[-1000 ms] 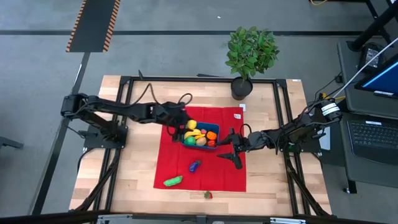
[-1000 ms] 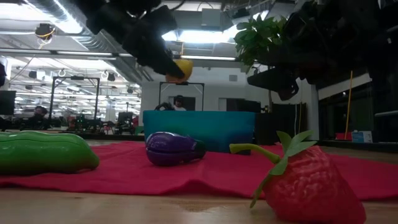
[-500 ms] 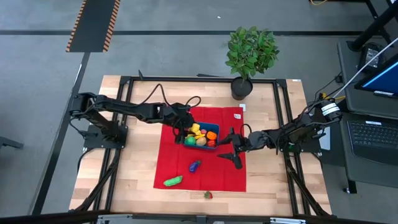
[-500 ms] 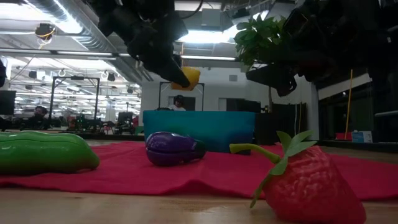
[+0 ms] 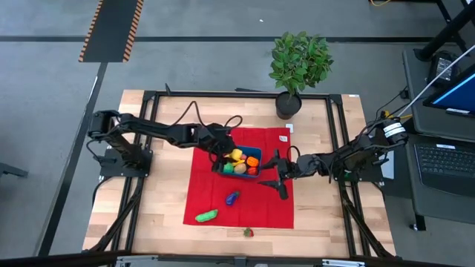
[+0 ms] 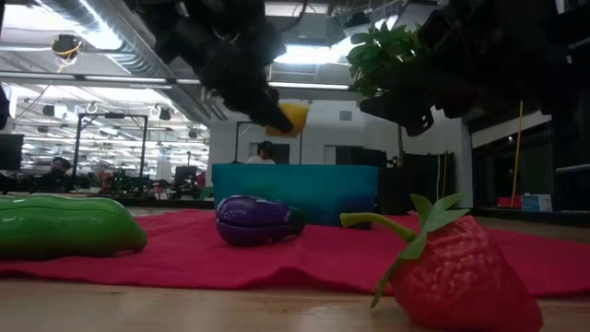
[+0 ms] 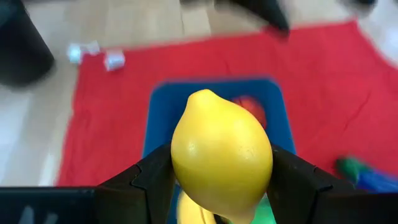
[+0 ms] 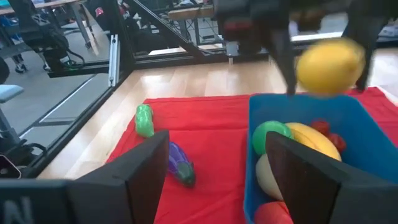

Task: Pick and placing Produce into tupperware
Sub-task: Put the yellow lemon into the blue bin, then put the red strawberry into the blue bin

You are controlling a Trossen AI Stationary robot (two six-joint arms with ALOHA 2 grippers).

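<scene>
- Left gripper (image 7: 221,186) reached out above the tupperware (image 5: 239,162), clamped on a smooth, glossy yellow lemon (image 7: 221,163).
- Right gripper (image 5: 278,178) raised beside the tupperware's right edge, fingers spread, holding nothing.
- Teal plastic tupperware on red cloth (image 5: 263,208), holding several pieces of produce.
- On the cloth: purple eggplant (image 5: 233,197), green vegetable (image 5: 206,216).
- On bare wood table (image 5: 163,215): strawberry (image 5: 248,232).
- Potted plant (image 5: 297,67) at the far table edge.
</scene>
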